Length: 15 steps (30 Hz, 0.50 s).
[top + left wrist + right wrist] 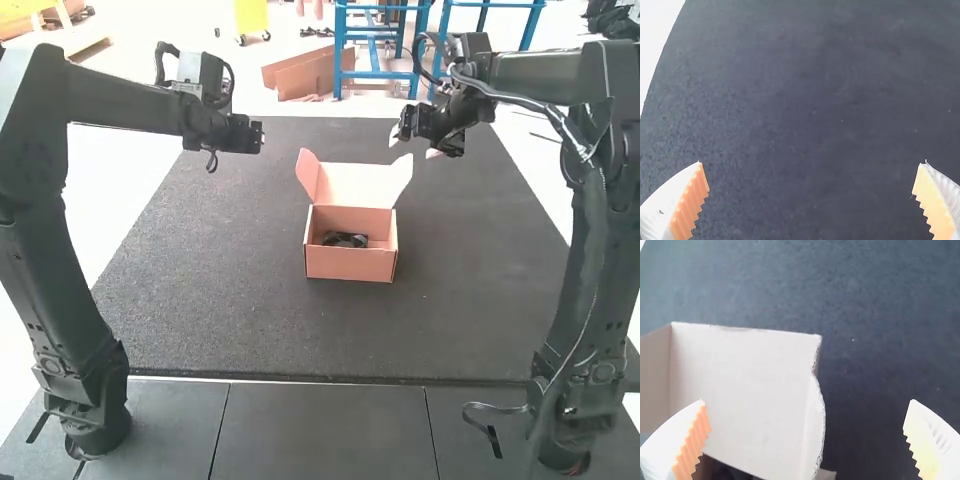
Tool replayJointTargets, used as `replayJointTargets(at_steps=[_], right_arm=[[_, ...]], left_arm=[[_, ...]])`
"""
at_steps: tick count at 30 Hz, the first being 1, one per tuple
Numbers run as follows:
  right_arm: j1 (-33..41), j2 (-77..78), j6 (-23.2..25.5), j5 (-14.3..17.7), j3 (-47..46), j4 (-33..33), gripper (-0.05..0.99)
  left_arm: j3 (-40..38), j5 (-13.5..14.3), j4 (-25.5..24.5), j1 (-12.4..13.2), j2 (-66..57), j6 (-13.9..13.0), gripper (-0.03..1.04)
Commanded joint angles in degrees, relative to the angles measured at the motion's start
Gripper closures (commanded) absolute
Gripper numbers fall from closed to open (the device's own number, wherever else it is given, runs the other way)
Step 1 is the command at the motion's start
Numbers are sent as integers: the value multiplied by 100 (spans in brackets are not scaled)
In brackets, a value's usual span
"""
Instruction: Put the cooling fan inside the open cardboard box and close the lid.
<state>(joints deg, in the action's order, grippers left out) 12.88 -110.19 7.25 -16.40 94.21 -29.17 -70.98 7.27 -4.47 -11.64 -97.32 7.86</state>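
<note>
A small cardboard box [351, 250] stands open in the middle of the dark mat, its lid [352, 180] upright at the far side. The black cooling fan [345, 239] lies inside it. My right gripper [418, 147] hangs open just above and behind the lid's right corner; the right wrist view looks down on the lid [750, 405] between its orange-padded fingers [690, 440]. My left gripper [262, 135] is open in the air to the left of the box, well apart from it, over bare mat [805, 110].
The dark mat [200, 260] covers the table, with free room on every side of the box. Its pale left border [115, 190] shows beside the left arm.
</note>
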Motion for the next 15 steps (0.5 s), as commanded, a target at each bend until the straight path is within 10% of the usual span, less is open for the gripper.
replayJointTargets(at_steps=[1,15], right_arm=[[-67,-2,-57,-161,299,-71,5],[-67,-55,-355,-311,370,-766,6]], left_arm=[[-250,-59,51,-23,-138,120,4],[-777,-366,51,-154,-833,427,4]])
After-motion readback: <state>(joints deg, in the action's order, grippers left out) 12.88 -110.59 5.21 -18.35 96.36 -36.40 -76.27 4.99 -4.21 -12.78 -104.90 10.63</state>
